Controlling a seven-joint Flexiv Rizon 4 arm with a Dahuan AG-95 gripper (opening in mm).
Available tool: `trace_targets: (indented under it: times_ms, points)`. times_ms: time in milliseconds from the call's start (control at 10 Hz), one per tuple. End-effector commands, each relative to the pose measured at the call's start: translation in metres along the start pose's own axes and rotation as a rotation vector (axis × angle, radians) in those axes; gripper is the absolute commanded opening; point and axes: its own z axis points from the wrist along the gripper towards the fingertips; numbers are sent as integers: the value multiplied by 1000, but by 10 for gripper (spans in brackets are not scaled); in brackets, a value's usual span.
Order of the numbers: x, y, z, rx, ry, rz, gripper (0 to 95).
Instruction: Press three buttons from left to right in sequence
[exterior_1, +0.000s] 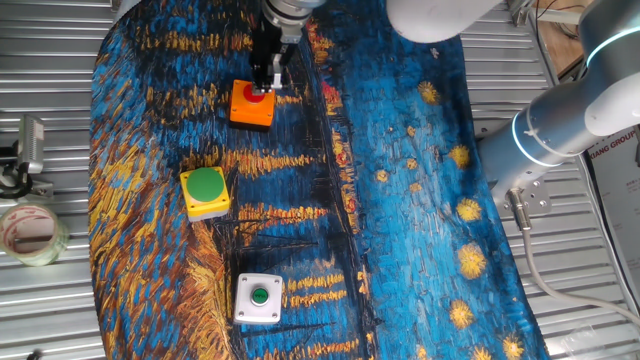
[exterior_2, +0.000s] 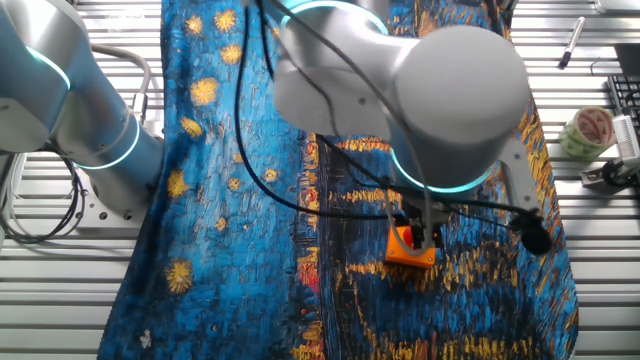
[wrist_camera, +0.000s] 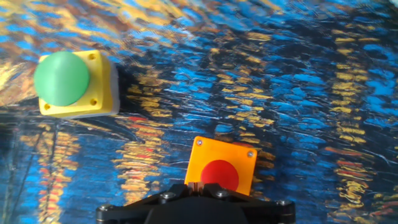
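Three button boxes lie in a row on the painted cloth (exterior_1: 400, 200). The orange box (exterior_1: 250, 108) with the red button (wrist_camera: 219, 174) is at the top of one fixed view. The yellow box with the large green button (exterior_1: 205, 192) is in the middle, and it also shows in the hand view (wrist_camera: 74, 81). The white box with the small green button (exterior_1: 259, 298) is nearest the lower edge. My gripper (exterior_1: 267, 85) stands upright over the orange box (exterior_2: 410, 250), its shut fingertips above the red button. In the hand view the gripper (wrist_camera: 200, 185) sits at the button's near edge.
A roll of tape (exterior_1: 30, 232) and a small metal device (exterior_1: 30, 145) lie off the cloth on the slatted table. The arm's base (exterior_1: 560, 120) stands beside the cloth's far side. A pen (exterior_2: 573, 40) lies near the table's corner.
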Motion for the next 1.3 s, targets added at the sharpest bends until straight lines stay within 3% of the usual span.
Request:
trace_targets:
  times_ms: [100, 1300]
  points:
    - [0, -2, 0, -5, 0, -3, 0]
    - [-2, -6, 11, -17, -10, -9, 0]
